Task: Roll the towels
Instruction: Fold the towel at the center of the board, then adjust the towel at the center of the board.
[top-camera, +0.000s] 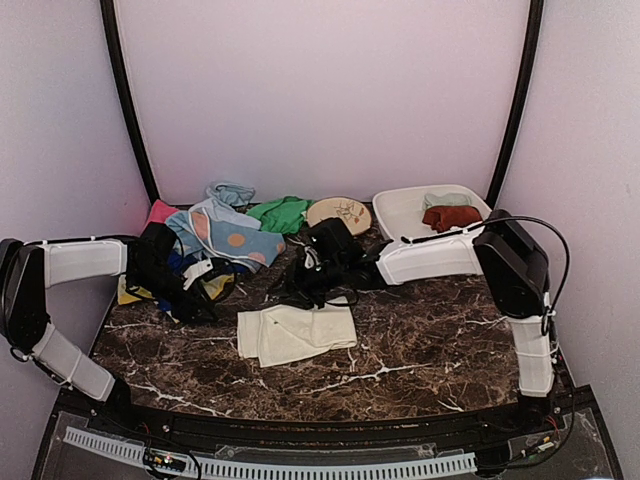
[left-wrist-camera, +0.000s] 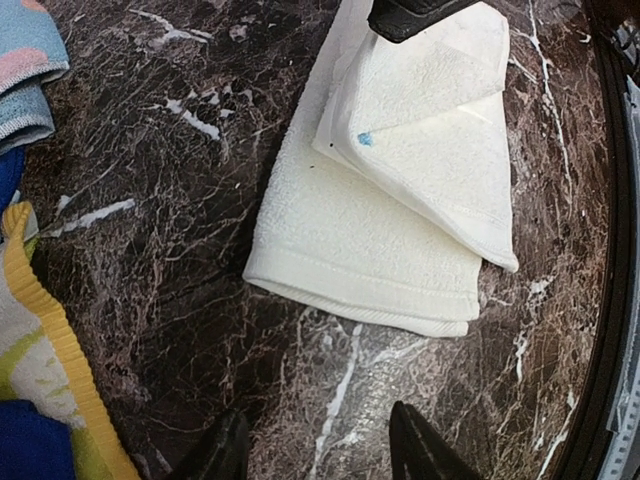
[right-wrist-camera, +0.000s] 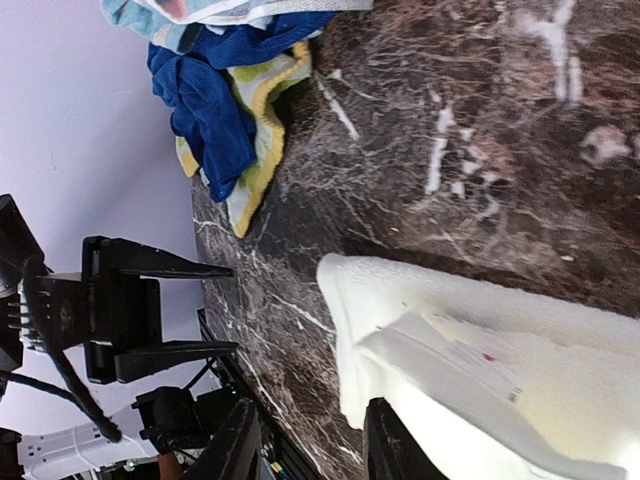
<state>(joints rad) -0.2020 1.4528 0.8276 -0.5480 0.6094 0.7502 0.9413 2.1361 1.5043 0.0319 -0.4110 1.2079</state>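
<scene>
At the left of the overhead frame my left gripper hangs low over the marble table. Its two fingers are apart, with only bare stone between them. Around and behind it, in the upper left, lies the heap of towels. In it I can see a pink towel, a yellow-edged towel, a dark blue towel and a light blue towel with orange dots. A green towel lies at the heap's right end.

In the middle of the frame, toward the near edge, the white towel lies flat on the table with one corner folded over onto itself. My right gripper is at that towel's far edge. Its fingers are parted with nothing between them, and one fingertip hovers above the folded flap.

Just right of the green towel sits the round plate. In the upper right the white tub holds a dark red towel, with a pale towel behind it.
</scene>
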